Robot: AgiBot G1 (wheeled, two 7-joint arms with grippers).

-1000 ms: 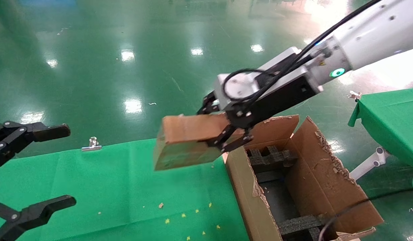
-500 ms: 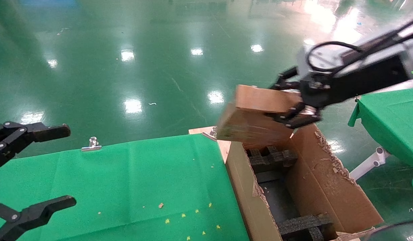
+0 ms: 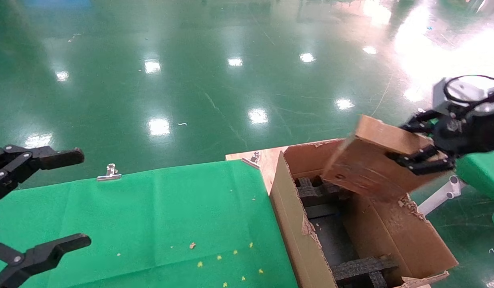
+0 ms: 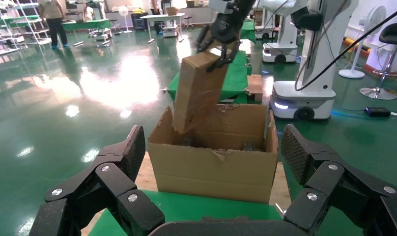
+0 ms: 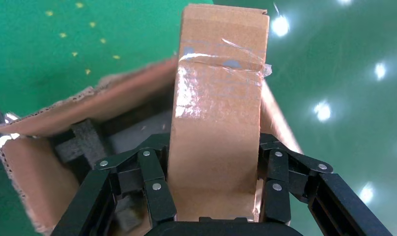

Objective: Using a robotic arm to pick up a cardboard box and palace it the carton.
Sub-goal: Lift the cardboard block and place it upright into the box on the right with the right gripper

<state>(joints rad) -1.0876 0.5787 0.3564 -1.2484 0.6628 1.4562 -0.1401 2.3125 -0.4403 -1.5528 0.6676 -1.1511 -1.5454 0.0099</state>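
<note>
Cardboard box [image 3: 375, 160] placement comes down to lining the load up with the carton [image 3: 415, 240], the biggest thing here, which stands open on the bare wooden end of the green-covered table [image 3: 151, 212] with its flaps up and black foam inserts [image 3: 361, 267] inside. One carton, at least two tables, at least two foam pieces showing.

Next in size, the box: one only, held tilted over the carton's far end, its lower corner dipping below the flap line near the far foam. To set it well, I judge it should be levelled or aimed into the bare floor between the inserts, then lowered until it bears on something before letting go; the torn flap edge on the right looks likely to snag it.

Right gripper [image 5: 213, 167], at the robotic arm's tip, has its fingers [image 5: 152, 182] clamped against both broad faces of the box, gripping the end away from the taped seam [image 5: 221, 61].

Left gripper [image 4: 213, 196] hovers over the table's left side, spread wide and holding nothing. Two grippers in all.

Smallest, two metal clips [image 3: 109, 172] pin the cloth's far edge.
</note>
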